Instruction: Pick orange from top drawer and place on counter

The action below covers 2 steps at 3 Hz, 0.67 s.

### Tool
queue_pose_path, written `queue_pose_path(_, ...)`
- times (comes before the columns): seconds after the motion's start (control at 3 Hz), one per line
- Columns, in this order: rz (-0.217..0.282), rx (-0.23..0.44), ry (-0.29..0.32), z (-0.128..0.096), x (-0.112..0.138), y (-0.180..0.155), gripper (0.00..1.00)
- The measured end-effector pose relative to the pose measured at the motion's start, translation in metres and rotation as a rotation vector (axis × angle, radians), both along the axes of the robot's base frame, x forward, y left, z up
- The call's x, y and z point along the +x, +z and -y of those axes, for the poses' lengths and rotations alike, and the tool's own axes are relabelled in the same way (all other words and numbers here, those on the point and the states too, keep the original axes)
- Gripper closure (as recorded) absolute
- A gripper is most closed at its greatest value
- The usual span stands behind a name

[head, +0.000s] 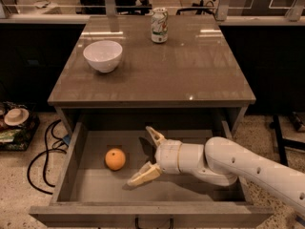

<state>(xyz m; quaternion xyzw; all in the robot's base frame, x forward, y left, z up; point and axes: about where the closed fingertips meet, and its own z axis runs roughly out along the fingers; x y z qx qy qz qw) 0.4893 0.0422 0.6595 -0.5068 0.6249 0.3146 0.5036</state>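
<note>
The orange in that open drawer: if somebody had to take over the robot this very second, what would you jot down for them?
Gripper: open, fingers spread wide, inside the top drawer, just right of the orange and not touching it.
Orange: loose on the drawer floor, left of middle.
Counter: holds a white bowl at back left and a can at the back edge; front and right look like good spots to set the fruit.
Done: drawer is open, arm is in.
Left: close on the orange, lift it out, put it on the counter.
</note>
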Motion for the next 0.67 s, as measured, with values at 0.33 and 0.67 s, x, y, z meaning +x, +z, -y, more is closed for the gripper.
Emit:
queue_pose_path(0.33,-0.001,-0.029,0.016,-0.013,0.001,0.002,0.00)
queue_pose_path(0.67,-0.020,-0.076,0.035,-0.030,0.002,-0.005,0.00)
